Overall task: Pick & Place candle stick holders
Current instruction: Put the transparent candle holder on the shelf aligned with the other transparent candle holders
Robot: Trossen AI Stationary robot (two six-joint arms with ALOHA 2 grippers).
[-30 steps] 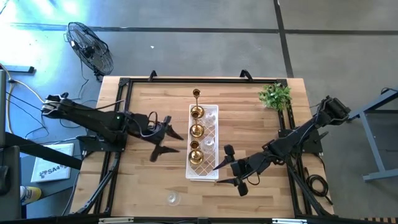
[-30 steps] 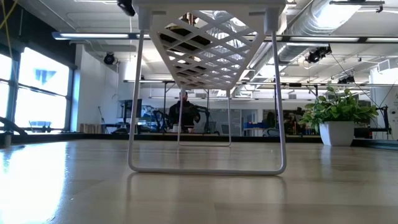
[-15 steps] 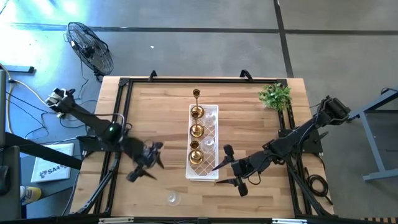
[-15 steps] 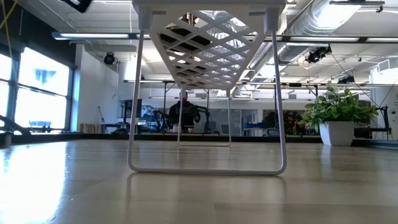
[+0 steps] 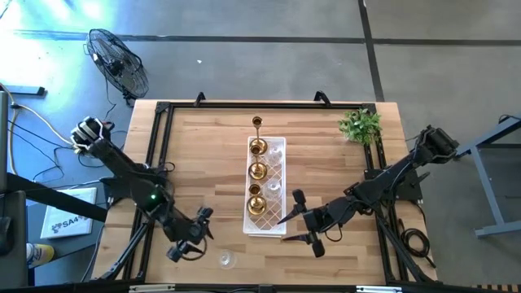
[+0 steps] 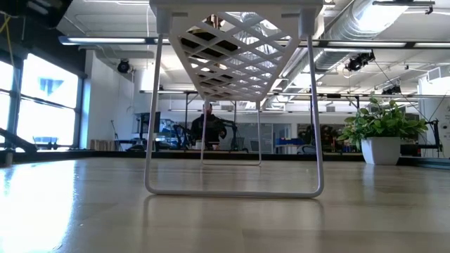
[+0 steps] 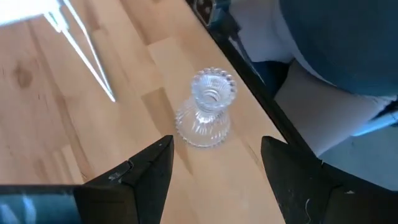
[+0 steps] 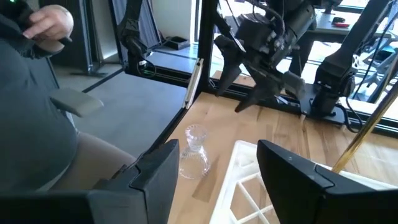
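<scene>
Left wrist view: left end effector (image 7: 214, 165) fingers apart, empty, above clear glass holder (image 7: 206, 109); right end effector (image 8: 214, 165) apart, empty.

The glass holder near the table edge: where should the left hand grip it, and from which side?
Grip the narrow waist of the glass holder, between its beaded cup and ribbed flared base. It stands upright and alone, so the open left hand can likely come down from above with a finger on each side.

This was an open industrial lab or workshop: exposed ceiling ducts (image 6: 380, 21) and strip lights ran overhead, the concrete floor (image 5: 269, 49) was bare, a pedestal fan (image 5: 118, 61) stood near the black-framed wooden table (image 5: 203, 130), and tall windows (image 6: 42, 105) lined one wall.
</scene>
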